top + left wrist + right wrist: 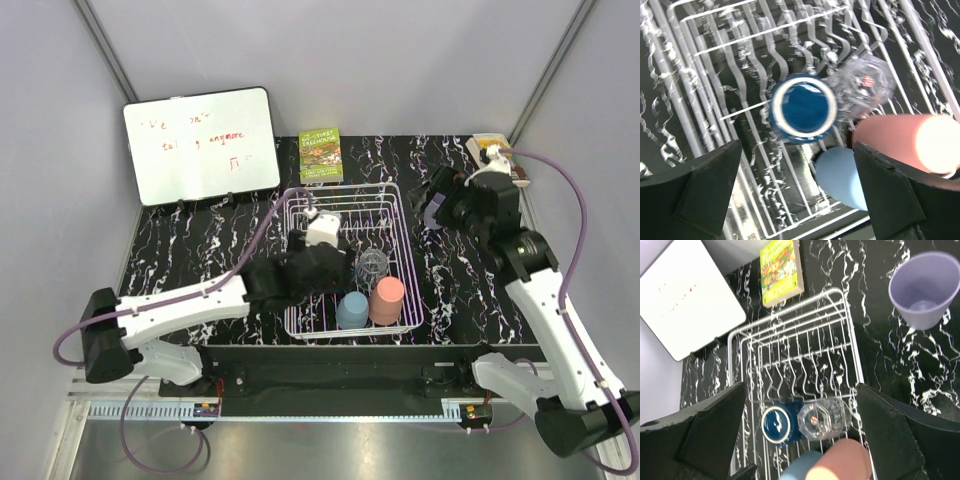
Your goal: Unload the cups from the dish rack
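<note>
Both released, your right end effector (800,440) hangs near the upright lavender cup (925,287), your left end effector (797,190) above the dark blue cup (804,107).

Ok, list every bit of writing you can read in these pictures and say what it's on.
"anymore": red handwriting on the whiteboard, as best it reads. The other handwritten words and marks there are too faint to make out.
Book: there is a title on its green cover, but it is too small and blurred to read.
Nothing else shows readable text.
</note>
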Robot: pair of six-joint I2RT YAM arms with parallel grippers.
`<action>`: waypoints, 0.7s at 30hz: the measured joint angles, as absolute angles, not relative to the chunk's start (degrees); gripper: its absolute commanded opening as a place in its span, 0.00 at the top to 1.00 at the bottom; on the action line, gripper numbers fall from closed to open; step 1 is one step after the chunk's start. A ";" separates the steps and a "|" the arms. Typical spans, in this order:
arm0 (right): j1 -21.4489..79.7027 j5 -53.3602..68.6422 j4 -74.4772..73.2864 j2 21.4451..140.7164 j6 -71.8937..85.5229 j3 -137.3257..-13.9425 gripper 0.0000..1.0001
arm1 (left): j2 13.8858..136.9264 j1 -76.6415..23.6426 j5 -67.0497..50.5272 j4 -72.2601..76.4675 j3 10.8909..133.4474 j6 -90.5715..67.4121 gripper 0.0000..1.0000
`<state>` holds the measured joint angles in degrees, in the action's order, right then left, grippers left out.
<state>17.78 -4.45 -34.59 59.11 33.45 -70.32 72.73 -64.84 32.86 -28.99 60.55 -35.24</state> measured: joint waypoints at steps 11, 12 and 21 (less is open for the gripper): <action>19.03 -5.37 -34.96 47.09 32.97 -61.01 0.00 | 88.42 -77.14 36.23 -28.77 74.28 -31.79 0.01; 19.03 -5.37 -34.94 46.85 32.97 -60.82 0.00 | 89.10 -77.69 36.21 -28.80 74.81 -31.75 0.01; 19.05 -4.97 -35.18 46.44 33.01 -57.93 0.00 | 93.71 -80.07 36.23 -28.42 79.11 -31.51 0.01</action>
